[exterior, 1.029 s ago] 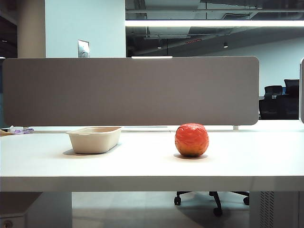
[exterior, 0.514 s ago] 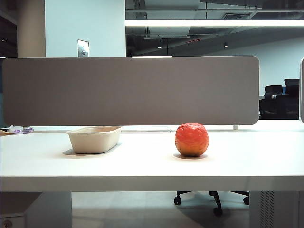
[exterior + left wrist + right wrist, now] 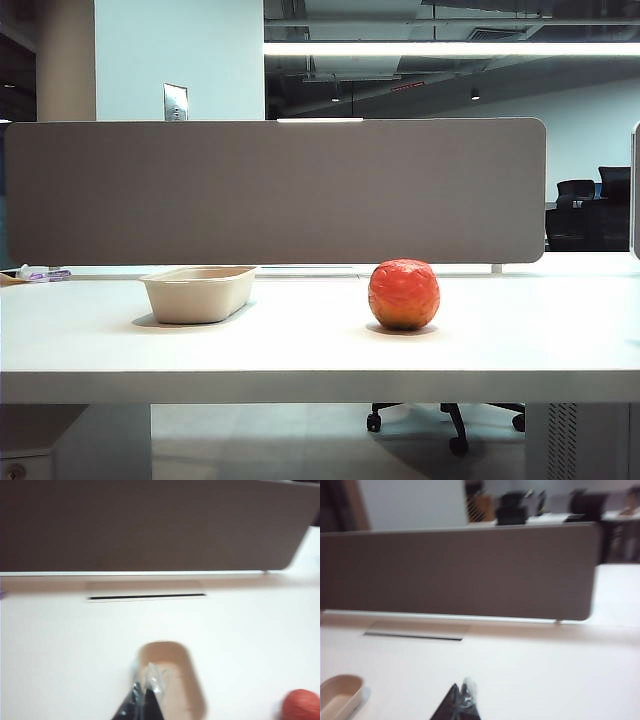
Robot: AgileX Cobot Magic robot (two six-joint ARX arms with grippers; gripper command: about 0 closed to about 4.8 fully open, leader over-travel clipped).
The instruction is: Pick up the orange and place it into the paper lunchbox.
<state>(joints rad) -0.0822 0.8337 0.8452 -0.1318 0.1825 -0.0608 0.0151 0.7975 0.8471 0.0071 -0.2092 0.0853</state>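
The red-orange orange (image 3: 403, 294) rests on the white table right of centre; a part of the orange (image 3: 301, 704) shows at the edge of the left wrist view. The beige paper lunchbox (image 3: 199, 293) stands to its left, empty; the lunchbox (image 3: 171, 672) lies just beyond my left gripper (image 3: 145, 685), whose tips meet, shut and empty. My right gripper (image 3: 461, 692) is also shut and empty above bare table, with the lunchbox (image 3: 339, 694) off to one side. Neither gripper appears in the exterior view.
A long grey divider panel (image 3: 275, 190) stands along the table's far side. A cable slot (image 3: 146, 597) lies in the tabletop before it. Small clutter (image 3: 35, 273) sits at the far left. An office chair base (image 3: 447, 417) shows under the table.
Nothing differs in the exterior view; orange and lunchbox stay put and no arm enters it.
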